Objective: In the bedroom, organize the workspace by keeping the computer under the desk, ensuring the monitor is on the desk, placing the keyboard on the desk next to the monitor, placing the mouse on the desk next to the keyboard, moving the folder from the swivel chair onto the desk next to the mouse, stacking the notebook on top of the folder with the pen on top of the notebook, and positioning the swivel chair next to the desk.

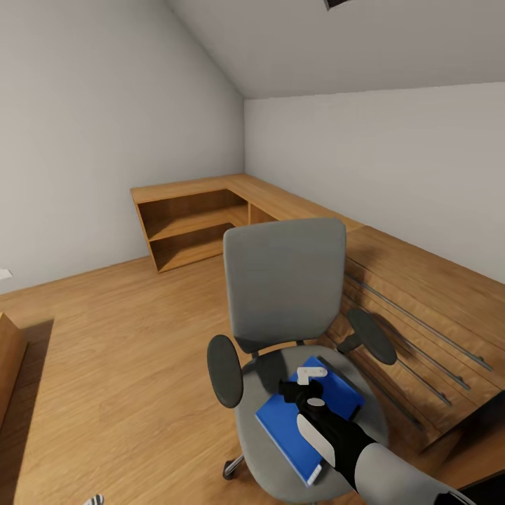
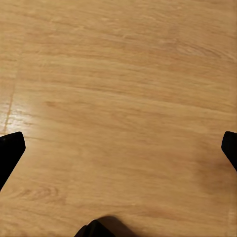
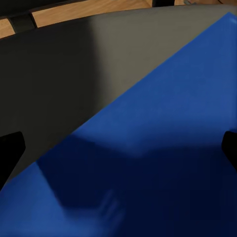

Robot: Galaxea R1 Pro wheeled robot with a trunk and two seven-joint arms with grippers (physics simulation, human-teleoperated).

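Note:
The swivel chair (image 1: 284,280) stands in front of me, its grey back upright and its black armrests out to either side. On its seat lies the blue folder (image 1: 280,424), flat and turned at an angle. My right gripper (image 1: 303,384) hovers close over the folder's middle, open and holding nothing. In the right wrist view the right gripper (image 3: 118,148) has its fingers spread wide over the folder (image 3: 163,148) and the grey seat (image 3: 74,74). My left gripper (image 2: 118,148) is open above bare wood floor. The desk, monitor, keyboard, mouse, notebook, pen and computer are out of view.
A light wood cabinet (image 1: 428,294) with long bar handles runs along the right wall, close beside the chair. It joins open wooden shelves (image 1: 189,228) in the far corner. Wood floor (image 1: 119,365) spreads out to the left, with a wooden edge (image 1: 8,365) at the far left.

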